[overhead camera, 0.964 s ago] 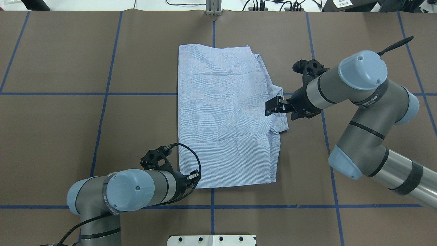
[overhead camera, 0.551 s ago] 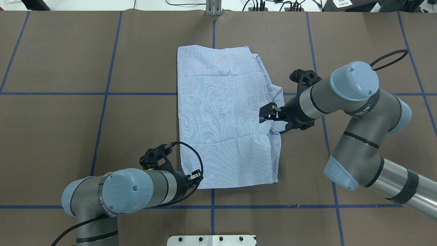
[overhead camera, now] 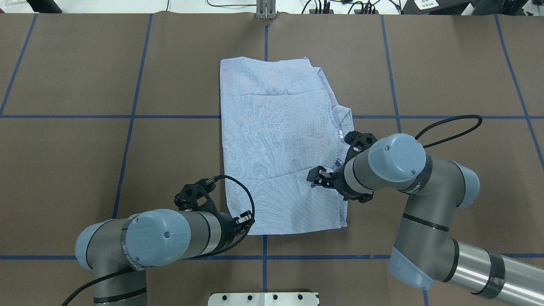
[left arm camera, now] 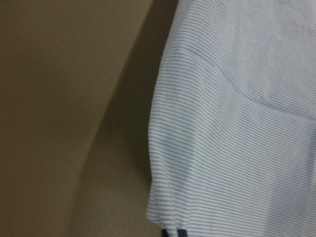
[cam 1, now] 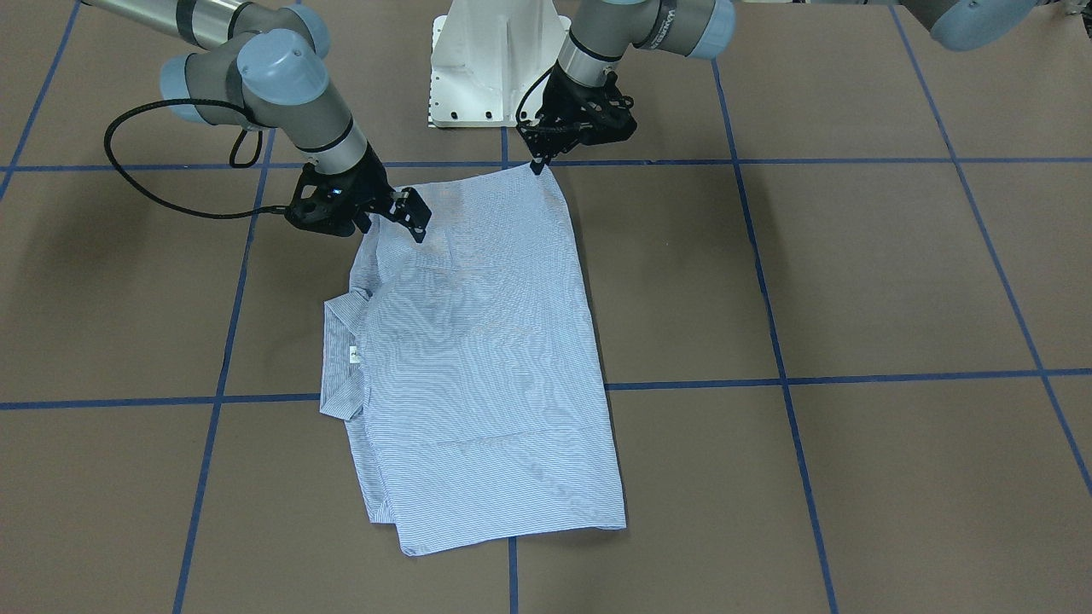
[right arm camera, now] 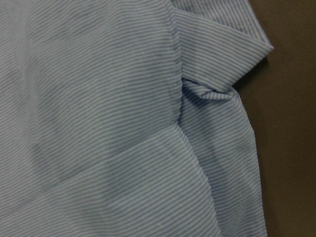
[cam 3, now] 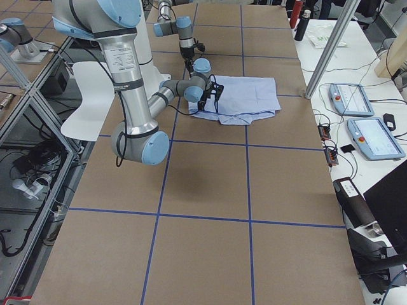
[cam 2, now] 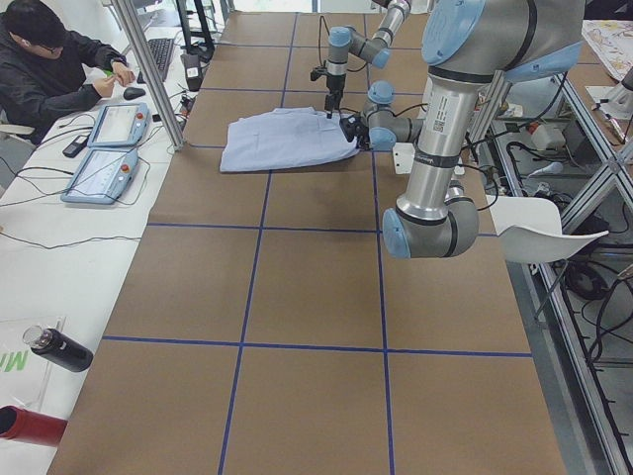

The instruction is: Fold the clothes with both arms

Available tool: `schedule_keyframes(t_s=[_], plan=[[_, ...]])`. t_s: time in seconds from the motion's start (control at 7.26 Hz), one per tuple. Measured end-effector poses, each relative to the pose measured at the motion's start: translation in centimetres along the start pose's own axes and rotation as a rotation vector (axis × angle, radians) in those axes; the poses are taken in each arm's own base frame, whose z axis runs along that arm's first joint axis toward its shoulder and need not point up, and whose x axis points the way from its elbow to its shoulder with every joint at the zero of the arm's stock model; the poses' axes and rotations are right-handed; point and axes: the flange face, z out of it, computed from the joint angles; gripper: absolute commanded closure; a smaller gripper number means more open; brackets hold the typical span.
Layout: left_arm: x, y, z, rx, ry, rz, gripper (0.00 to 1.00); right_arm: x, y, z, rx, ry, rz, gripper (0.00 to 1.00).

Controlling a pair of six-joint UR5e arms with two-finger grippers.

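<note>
One brown table (overhead camera: 63, 170) crossed by blue tape lines fills my overhead feed. Reaching in from my side are the right arm (overhead camera: 425, 191) and the left arm (overhead camera: 157, 238). Compared with a second ago, the right arm has swung back toward the robot's base, while the left arm has barely shifted.

The shirt (overhead camera: 276, 140) lies in the middle of the table, folded into a long rectangle. Its collar side faces the robot's right and its outline is much as it was.

The right gripper (overhead camera: 316, 177) was beside the collar earlier. It is now over the nearer part of the shirt's right side, with its fingers apart and nothing between them.

The left gripper (overhead camera: 244, 219) sits at the shirt's near left corner. From the front-facing camera its fingers meet at a point there, pinched on the cloth.

With the right arm out of the way, I can see the collar (overhead camera: 342, 117) sticking out past the right edge. The small white label (overhead camera: 341, 134) is just beside it.
</note>
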Motion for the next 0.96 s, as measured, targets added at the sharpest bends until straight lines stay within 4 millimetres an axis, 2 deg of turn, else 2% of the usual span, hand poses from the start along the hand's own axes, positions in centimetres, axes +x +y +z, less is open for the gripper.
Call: schedule_keyframes(t_s=[0.41,0.69,0.83,0.96], plan=[[0.1,0.0,0.0,0.0,0.001,0.0,1.0,1.0,2.9,1.3,-0.01,0.086,-0.001,0.0],[0.1,0.0,0.0,0.0,0.001,0.0,1.0,1.5,3.8,2.1,-0.011,0.109,-0.011,0.0],[0.1,0.0,0.0,0.0,0.001,0.0,1.0,1.5,4.2,2.3,-0.015,0.111,-0.016,0.05],[0.1,0.0,0.0,0.0,0.001,0.0,1.0,1.5,4.6,2.5,-0.018,0.113,-0.02,0.18]])
